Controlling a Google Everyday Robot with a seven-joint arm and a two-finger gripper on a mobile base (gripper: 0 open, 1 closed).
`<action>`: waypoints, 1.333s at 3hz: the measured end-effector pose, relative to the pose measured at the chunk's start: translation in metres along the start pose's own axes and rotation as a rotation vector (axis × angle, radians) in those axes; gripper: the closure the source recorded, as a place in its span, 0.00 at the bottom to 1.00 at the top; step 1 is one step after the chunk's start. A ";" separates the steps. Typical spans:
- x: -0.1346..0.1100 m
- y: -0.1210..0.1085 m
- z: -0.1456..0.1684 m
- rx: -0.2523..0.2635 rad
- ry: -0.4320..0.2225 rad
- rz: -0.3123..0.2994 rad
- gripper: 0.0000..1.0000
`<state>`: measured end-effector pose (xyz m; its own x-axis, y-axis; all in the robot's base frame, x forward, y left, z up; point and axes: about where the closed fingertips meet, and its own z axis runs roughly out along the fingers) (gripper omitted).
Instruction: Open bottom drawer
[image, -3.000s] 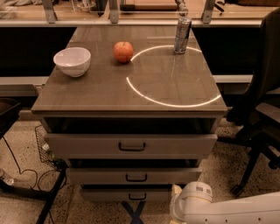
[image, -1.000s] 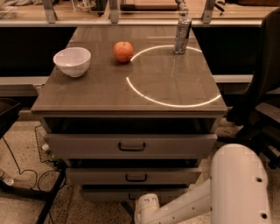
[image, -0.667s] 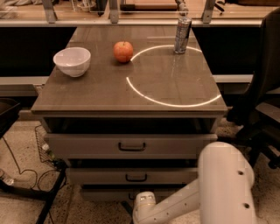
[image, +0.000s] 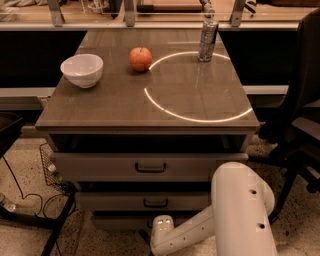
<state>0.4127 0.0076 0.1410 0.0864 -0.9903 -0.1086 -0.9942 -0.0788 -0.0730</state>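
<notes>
The bottom drawer (image: 114, 220) is the lowest grey-beige front of the cabinet, and only its left part shows. Its handle is hidden behind my arm. Above it are the middle drawer (image: 125, 201) and the tall top drawer (image: 100, 166), each with a black bail handle. My white arm (image: 240, 210) bends in from the lower right. Its wrist (image: 162, 225) sits right in front of the bottom drawer's middle. My gripper (image: 149, 241) is at the wrist's end, out of view below the frame's bottom edge.
On the cabinet top stand a white bowl (image: 81, 69), a red apple (image: 141, 58) and a silver can (image: 207, 40). A black office chair (image: 297, 125) stands close on the right. Cables and a wire basket (image: 50, 170) lie on the floor at the left.
My arm has swung in from the lower right to the front of the bottom drawer. In the last second the elbow shifted left and the wrist rose slightly. The drawers look unmoved.
</notes>
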 end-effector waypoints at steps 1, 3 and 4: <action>0.005 -0.008 0.004 0.002 0.027 0.012 0.00; 0.001 -0.030 0.013 -0.005 0.049 0.022 0.23; 0.001 -0.030 0.013 -0.006 0.049 0.023 0.46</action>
<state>0.4430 0.0108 0.1303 0.0604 -0.9963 -0.0618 -0.9963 -0.0564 -0.0650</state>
